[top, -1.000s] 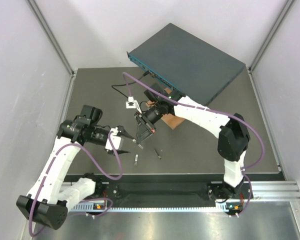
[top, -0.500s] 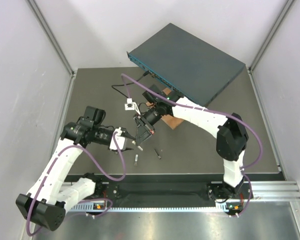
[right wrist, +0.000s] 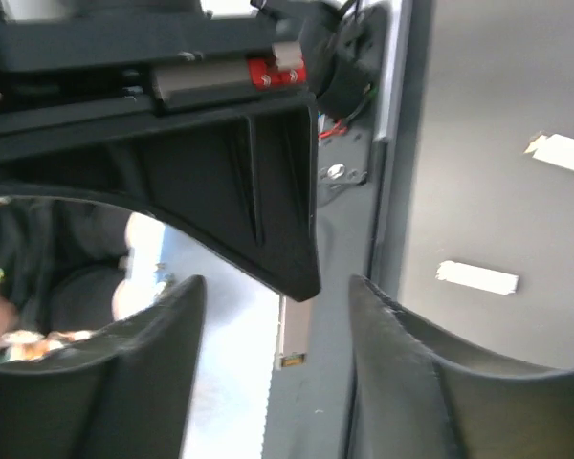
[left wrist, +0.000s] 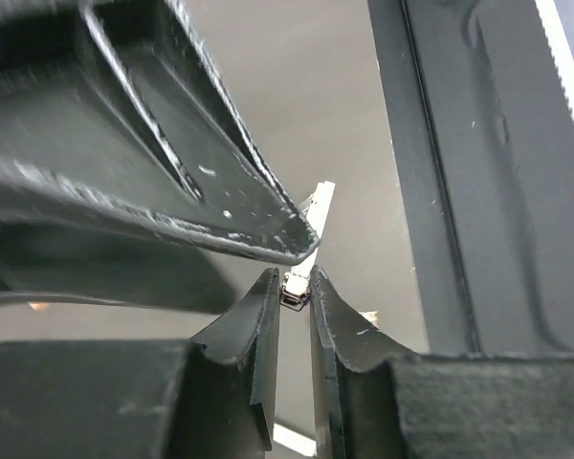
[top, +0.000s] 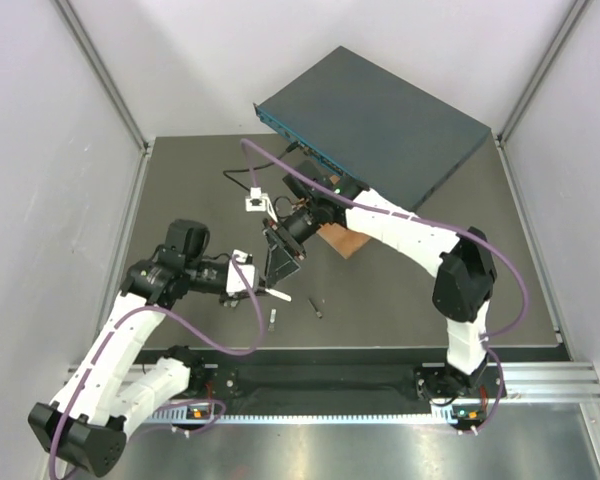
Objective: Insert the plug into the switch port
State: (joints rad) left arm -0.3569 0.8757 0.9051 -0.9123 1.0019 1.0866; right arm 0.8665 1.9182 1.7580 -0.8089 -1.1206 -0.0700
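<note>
Soft, even light from above fills the overhead view, which is sharp edge to edge. The dark tabletop is matte, with faint shadows under the arms, and the metal strip at 6 o'clock glares. In the dim left wrist view the right tool looms blurred and the plug is crisper. In the right wrist view the right tool is soft, with washed-out brightness at 7 o'clock.

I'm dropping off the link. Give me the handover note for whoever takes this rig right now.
Left claw: shut on the small whitish plastic plug.
Right claw: open, spread around the left claw's tip, gripping nothing.
Large flat dark blue-grey metal switch: at the back, teal socket face toward the arms.
Done: plug is in the left claw.
Left: carry it to a socket, push in.
</note>
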